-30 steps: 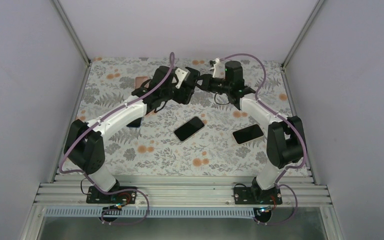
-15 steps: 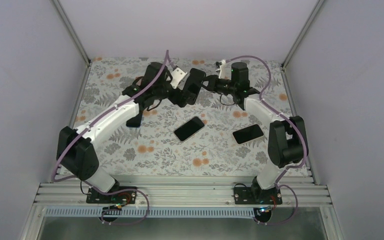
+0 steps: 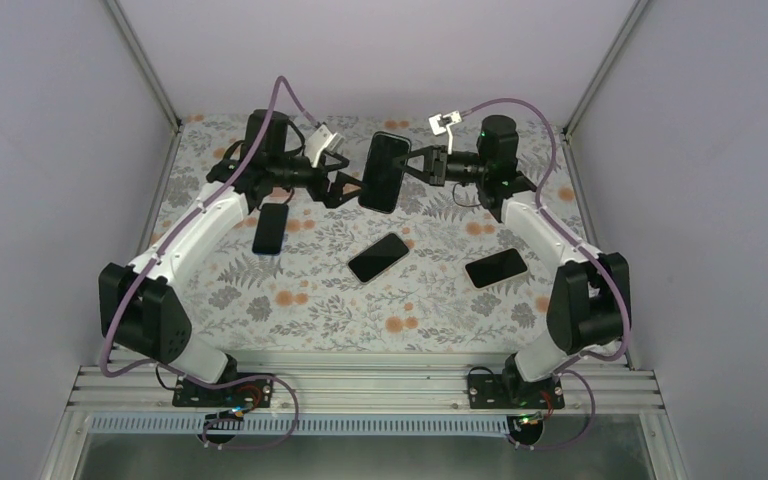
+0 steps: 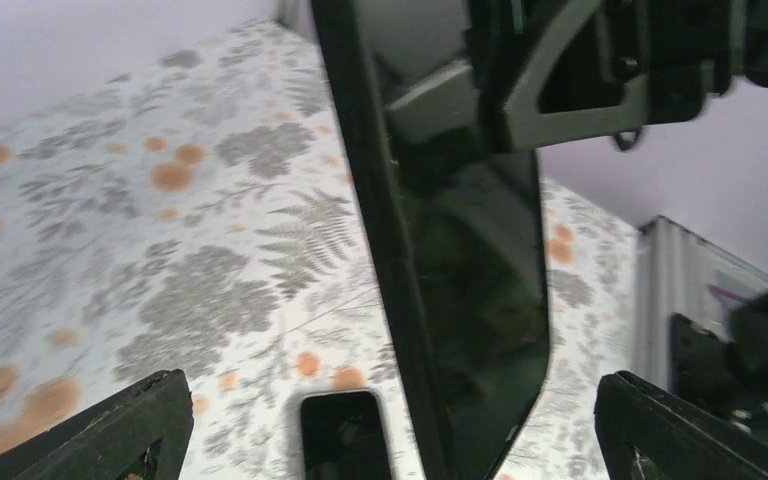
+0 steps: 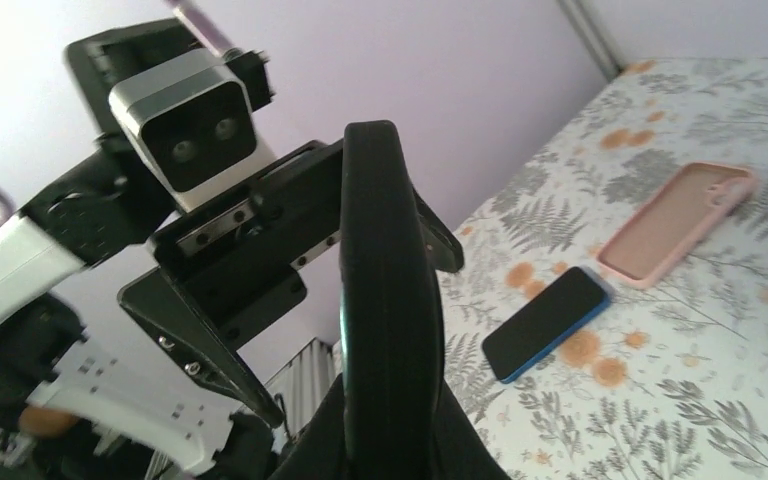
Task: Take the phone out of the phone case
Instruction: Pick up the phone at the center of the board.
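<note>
Loose phones (image 3: 270,228) (image 3: 378,257) (image 3: 496,267) on the table (image 3: 440,300): three. Pink case (image 5: 675,220): one. Right gripper (image 3: 408,168) clamps one cased phone (image 3: 384,172); left gripper (image 3: 342,177) gapes wide, empty.

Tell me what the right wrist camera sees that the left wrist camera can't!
Only the right wrist view shows the pink rubbery phone case lying on the table, the blue-edged phone beside it, and the left arm's silver camera box. Only the left wrist view shows another dark phone lying flat on the table. Both views show the glossy black phone held upright in the air by the right gripper, and the flowery tablecloth.
</note>
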{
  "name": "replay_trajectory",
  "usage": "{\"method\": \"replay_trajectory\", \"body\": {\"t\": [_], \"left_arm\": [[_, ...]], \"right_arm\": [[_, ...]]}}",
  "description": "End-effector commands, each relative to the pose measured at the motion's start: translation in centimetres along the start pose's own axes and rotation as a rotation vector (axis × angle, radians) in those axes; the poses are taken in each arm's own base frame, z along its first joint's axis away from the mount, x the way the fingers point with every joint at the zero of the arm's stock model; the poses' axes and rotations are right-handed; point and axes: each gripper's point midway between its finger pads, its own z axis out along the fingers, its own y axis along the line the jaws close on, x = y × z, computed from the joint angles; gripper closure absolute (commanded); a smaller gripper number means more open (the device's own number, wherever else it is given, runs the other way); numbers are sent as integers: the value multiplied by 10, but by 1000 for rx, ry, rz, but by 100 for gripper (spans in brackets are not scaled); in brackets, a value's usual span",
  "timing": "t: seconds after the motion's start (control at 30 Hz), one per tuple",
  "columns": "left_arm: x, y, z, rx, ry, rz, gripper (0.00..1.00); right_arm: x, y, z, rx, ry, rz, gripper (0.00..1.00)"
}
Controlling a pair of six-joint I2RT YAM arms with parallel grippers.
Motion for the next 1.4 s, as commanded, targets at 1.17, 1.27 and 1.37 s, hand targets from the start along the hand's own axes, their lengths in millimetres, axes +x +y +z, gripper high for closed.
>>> {"method": "replay_trajectory", "body": {"t": [1.17, 1.27, 1.37], "left_arm": [[-27, -84, -14, 399, -89, 16, 97], [-30, -83, -15, 398, -97, 6, 98], [-34, -83, -16, 405, -108, -2, 98]], "right_arm": [[1, 74, -6, -172, 45, -217, 64], [7, 68, -5, -140, 41, -198, 51], [14, 65, -1, -123, 44, -200, 44]]}}
